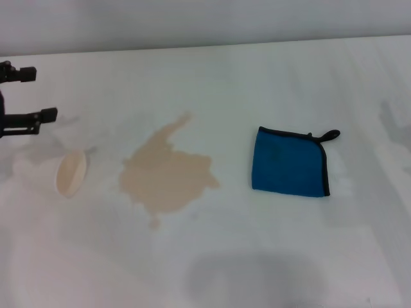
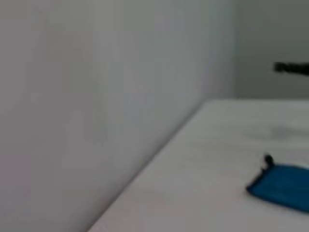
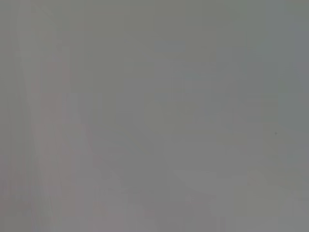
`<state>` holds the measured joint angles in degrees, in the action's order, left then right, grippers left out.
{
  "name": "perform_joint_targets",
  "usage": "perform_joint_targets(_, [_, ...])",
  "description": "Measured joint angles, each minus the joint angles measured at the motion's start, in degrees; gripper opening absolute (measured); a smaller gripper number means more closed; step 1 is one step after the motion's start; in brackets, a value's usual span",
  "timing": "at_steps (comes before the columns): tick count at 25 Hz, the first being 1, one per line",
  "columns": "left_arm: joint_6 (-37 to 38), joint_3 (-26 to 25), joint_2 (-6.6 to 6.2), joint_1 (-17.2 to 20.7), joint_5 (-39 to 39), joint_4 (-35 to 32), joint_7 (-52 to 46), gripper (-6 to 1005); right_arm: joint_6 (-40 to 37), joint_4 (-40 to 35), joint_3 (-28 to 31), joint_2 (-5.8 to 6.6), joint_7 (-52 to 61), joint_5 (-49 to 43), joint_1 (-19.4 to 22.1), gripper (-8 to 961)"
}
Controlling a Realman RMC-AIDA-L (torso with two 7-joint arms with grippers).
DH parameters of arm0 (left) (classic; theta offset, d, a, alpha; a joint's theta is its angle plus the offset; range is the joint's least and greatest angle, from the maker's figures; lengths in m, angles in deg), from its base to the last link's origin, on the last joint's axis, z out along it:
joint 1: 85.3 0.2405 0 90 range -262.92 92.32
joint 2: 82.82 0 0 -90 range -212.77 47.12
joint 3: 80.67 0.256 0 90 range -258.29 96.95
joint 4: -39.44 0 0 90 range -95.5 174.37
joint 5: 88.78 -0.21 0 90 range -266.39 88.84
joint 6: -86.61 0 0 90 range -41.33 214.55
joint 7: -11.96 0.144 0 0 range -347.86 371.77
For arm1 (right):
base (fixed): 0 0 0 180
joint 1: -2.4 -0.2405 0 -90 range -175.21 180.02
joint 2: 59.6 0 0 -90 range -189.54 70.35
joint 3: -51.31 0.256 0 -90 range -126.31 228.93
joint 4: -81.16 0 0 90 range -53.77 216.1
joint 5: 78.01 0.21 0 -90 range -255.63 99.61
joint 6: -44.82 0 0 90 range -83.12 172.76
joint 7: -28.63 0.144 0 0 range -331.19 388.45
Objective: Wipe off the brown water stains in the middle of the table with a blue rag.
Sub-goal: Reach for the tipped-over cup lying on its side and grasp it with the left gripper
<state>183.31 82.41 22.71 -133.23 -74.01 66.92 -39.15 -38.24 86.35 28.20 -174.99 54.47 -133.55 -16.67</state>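
Head view, wide plain white table: it is filling nearly the whole scene, with a grey wall running along its far edge
Head view, light tan-brown irregular liquid stain: it is lying in the middle of the table, its thin pointed tail reaching toward the far side
Head view, small bright blue folded square rag with black trim: it is lying flat to the right of the stain, apart from it, its black loop pointing to the far right corner
Head view, cream paper cup: it is lying tipped on its side to the left of the stain, mouth facing right, toward the stain
Head view, black left gripper: it is hovering at the far left edge, beyond the cup, its two fingers standing spread apart and gripping nothing
Left wrist view, blue rag: it is resting on the white table, with the grey wall beside the table edge
Left wrist view, dark bar at the picture's edge: I cannot tell what it is
Right wrist view: it is showing only a plain grey blur, so the right gripper is not appearing and I cannot tell its state
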Motion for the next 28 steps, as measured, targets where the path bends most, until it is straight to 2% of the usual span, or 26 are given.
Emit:
perform_joint_targets(4, [3.3,0.0,-1.29,-3.1,-5.9,3.5,0.8,852,0.0,0.0,0.0,0.00,0.0,0.0,0.0,798])
perform_joint_targets(5, [4.3,0.0,-1.59,-4.1,-8.5,4.3,0.7,852,0.0,0.0,0.0,0.00,0.0,0.0,0.0,798])
perform_joint_targets(6, [6.0,0.1,-2.05,-6.4,-14.9,5.7,0.0,852,0.0,0.0,0.0,0.00,0.0,0.0,0.0,797])
perform_joint_targets(7, [6.0,0.1,-2.05,-6.4,-14.9,5.7,0.0,852,0.0,0.0,0.0,0.01,0.0,0.0,0.0,797])
perform_joint_targets(10, [7.3,0.0,-2.51,-9.8,-24.8,6.8,-2.0,851,-0.2,-0.2,0.0,0.06,0.0,0.0,-0.1,797])
perform_joint_targets(14, [8.0,0.1,-2.70,-12.8,-33.1,7.1,-3.0,851,-0.3,-1.0,-0.4,0.09,0.0,-0.3,-0.2,798])
perform_joint_targets(23, [3.0,0.1,-1.77,-16.4,-39.4,9.4,-3.0,851,0.0,-1.1,-0.1,0.09,0.0,-0.4,-0.4,798])
perform_joint_targets(24, [0.5,0.1,-1.12,-17.4,-41.5,9.6,-3.0,851,0.0,-1.1,-0.1,0.09,0.0,-0.4,-0.4,797])
perform_joint_targets(25, [0.5,0.1,-1.12,-17.4,-41.5,9.6,-3.0,851,0.0,-1.1,-0.1,0.09,0.0,-0.4,-0.4,797])
perform_joint_targets(28, [-3.6,0.1,0.93,-19.0,-44.5,10.5,-3.0,852,0.0,-1.1,0.0,0.09,0.0,-0.3,-0.4,797])
